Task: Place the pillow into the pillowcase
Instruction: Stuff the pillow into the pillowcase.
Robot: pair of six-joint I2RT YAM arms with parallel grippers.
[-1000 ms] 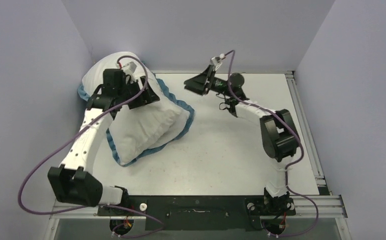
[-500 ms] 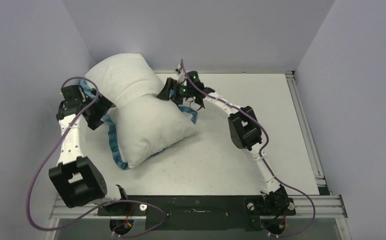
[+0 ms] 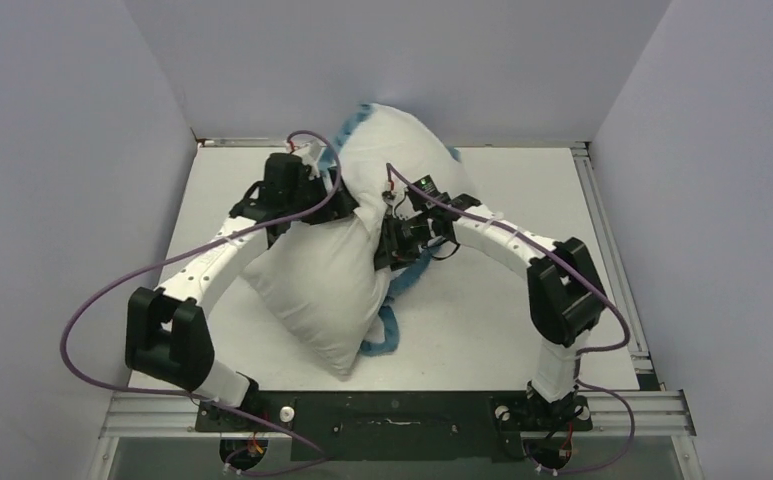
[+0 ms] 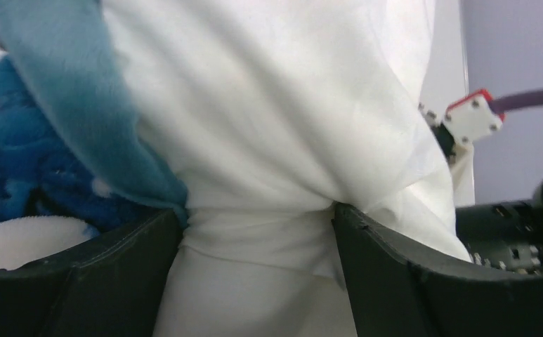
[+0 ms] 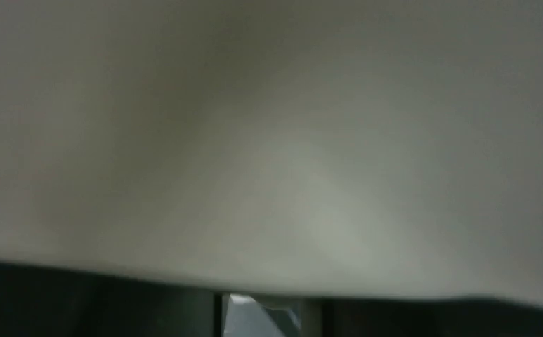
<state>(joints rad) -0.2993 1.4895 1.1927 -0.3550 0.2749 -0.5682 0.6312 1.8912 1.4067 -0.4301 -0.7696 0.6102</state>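
Since the pillow (image 3: 322,280) lies with its long axis running from the far middle of the table (image 3: 522,330) toward my near edge, leaning a little left, the coming move turns on its pinched waist, where both arms meet it. Its far half is humped up and its near half sags down to a corner.

The pillowcase (image 3: 390,325) shows only as blue ruffle: a fringe round the far hump and a loop trailing beside the near half on the right. I judge that the cover sits mostly under and behind the cushion, not yet around it.

The left gripper (image 3: 340,207) comes at the waist from the left. In its wrist view the fingers (image 4: 79,281) are open around a bunched fold of white fabric, which I take for the pillow, with ruffle just to the left of it.

The right gripper (image 3: 394,240) presses in from the waist's right side. Its wrist view is only pale cloth against the lens, so I cannot tell how its jaws stand. That arm is the nearer one to the trailing ruffle.
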